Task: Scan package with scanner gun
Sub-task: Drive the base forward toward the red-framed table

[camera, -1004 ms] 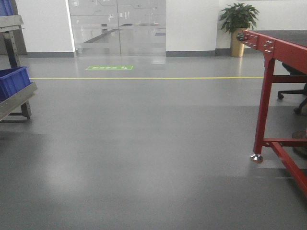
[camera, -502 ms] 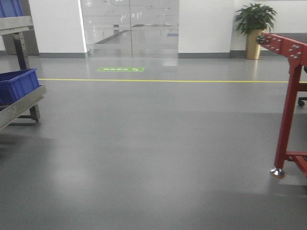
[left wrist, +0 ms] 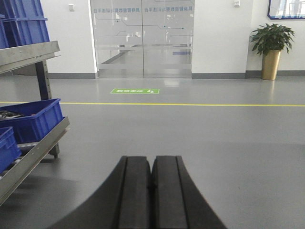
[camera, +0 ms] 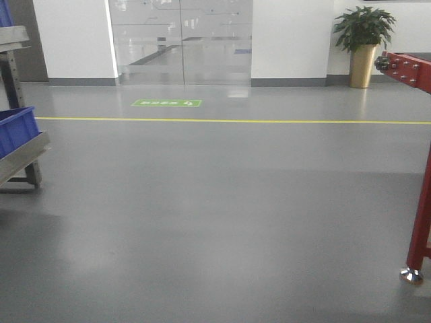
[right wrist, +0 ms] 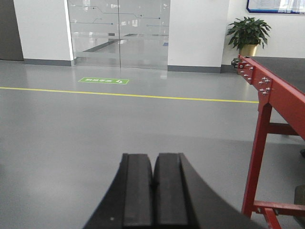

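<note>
The package and the scanner gun did not show in any of the three views. Neither one was held: the left gripper [left wrist: 152,167] and the right gripper [right wrist: 154,167] were each closed tight, pad against pad, with nothing between them.

Before me, grey floor [camera: 215,222] stretches past a yellow line [camera: 236,121] to glass doors [camera: 182,40] in a white wall [camera: 289,33]. A potted plant [camera: 363,40] stands right, blue bins [left wrist: 33,119] left.
</note>
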Controlling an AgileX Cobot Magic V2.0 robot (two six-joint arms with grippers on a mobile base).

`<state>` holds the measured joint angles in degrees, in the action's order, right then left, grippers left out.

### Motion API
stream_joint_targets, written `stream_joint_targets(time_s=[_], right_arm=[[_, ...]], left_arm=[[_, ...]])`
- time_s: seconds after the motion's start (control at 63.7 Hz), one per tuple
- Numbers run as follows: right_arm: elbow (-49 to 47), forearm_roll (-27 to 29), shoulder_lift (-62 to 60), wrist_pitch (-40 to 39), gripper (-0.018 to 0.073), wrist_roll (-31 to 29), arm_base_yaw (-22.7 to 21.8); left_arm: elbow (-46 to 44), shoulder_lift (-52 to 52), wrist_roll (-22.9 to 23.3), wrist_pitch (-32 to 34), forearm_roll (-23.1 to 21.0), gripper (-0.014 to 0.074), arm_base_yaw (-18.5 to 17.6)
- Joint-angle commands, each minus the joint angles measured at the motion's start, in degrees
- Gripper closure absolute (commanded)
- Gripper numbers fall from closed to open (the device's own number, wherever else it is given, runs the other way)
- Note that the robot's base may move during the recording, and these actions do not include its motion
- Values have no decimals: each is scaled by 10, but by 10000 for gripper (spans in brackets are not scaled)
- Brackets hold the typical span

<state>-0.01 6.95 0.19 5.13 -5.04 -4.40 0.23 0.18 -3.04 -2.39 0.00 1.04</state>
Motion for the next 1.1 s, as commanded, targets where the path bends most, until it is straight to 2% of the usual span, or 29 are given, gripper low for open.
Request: stream_joint_targets(time_s=[0.0, 1.083], right_arm=[[0, 2, -2, -9, 713, -5, 0], [0, 2, -2, -9, 713, -5, 0]], left_arm=[[-2, -2, 3, 8, 0, 707, -4], [-2, -2, 3, 8, 0, 707, -4]])
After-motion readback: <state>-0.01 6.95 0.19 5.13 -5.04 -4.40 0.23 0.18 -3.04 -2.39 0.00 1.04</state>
